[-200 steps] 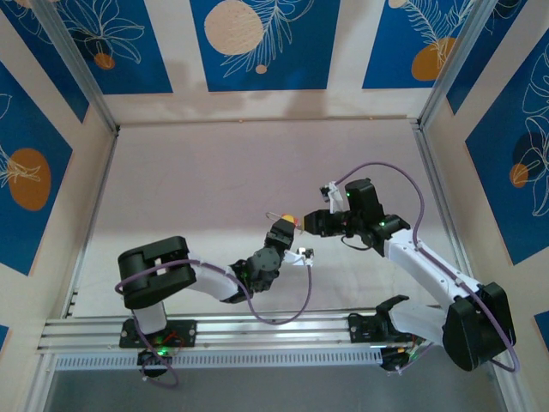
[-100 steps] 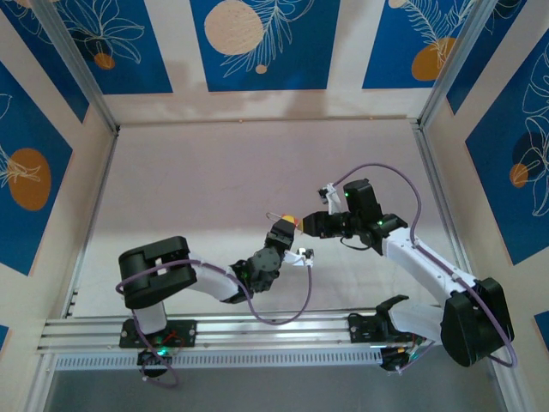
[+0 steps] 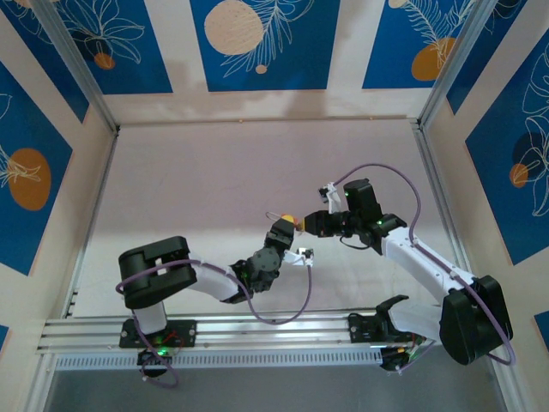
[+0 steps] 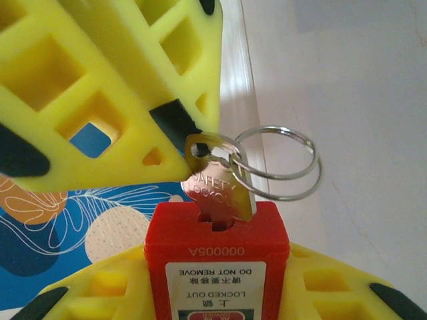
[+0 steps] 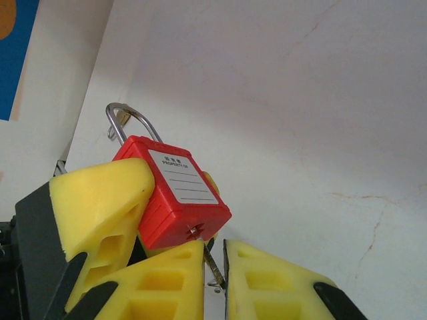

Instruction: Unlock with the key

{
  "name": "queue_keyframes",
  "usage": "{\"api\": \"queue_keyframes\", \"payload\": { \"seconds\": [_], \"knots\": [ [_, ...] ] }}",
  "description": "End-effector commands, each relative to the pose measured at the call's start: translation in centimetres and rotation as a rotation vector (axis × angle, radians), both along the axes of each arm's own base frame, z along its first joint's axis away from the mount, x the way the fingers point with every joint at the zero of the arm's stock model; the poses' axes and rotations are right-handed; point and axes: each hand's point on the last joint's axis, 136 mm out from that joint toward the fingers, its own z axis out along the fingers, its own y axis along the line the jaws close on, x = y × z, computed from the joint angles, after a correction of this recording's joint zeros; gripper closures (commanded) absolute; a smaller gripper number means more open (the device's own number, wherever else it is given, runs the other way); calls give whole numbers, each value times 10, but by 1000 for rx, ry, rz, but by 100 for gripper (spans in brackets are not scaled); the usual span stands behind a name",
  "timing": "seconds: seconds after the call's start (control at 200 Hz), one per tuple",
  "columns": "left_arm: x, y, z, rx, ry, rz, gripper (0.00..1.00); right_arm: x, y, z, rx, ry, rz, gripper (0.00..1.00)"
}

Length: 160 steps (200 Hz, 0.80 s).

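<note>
The red padlock [image 4: 217, 247] is clamped between the yellow fingers of my left gripper [image 4: 217, 290], its keyhole end facing away from that wrist. The brass key [image 4: 213, 183] sits in the keyhole, and its silver wire ring [image 4: 283, 163] hangs off to the side. My right gripper [image 5: 215, 267] is shut on the key [image 5: 213, 257] just below the padlock [image 5: 177, 193]. The silver shackle [image 5: 133, 120] looks closed. From above, both grippers meet mid-table at the padlock [image 3: 288, 220], the left gripper [image 3: 281, 230] from the left and the right gripper [image 3: 305, 223] from the right.
The pale table [image 3: 214, 172] lies open behind the arms, bordered by metal rails [image 3: 86, 223] and blue patterned walls. A purple cable [image 3: 377, 167] loops over the right arm, and another hangs below the left wrist.
The right wrist has shifted very slightly at the key. The left arm and the padlock hold still.
</note>
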Motion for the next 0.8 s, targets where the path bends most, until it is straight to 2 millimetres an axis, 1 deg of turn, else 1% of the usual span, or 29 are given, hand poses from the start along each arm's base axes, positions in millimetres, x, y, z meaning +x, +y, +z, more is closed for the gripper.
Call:
{"api": "queue_keyframes", "payload": {
  "seconds": [0.0,0.355,0.605,0.68,0.795],
  "knots": [
    [-3,-5,17,-69,-29,-10,95,-8,10,-3,65,53,35,87],
    [-5,-6,25,-92,-54,-22,97,-6,13,-9,108,107,25,88],
    [-9,-8,26,-99,-59,-38,97,-2,12,-12,109,124,10,86],
    [-11,-8,26,-102,-59,-43,97,-1,12,-13,108,127,7,83],
    [-12,-9,27,-102,-60,-47,98,0,11,-12,106,122,2,83]
  ]
}}
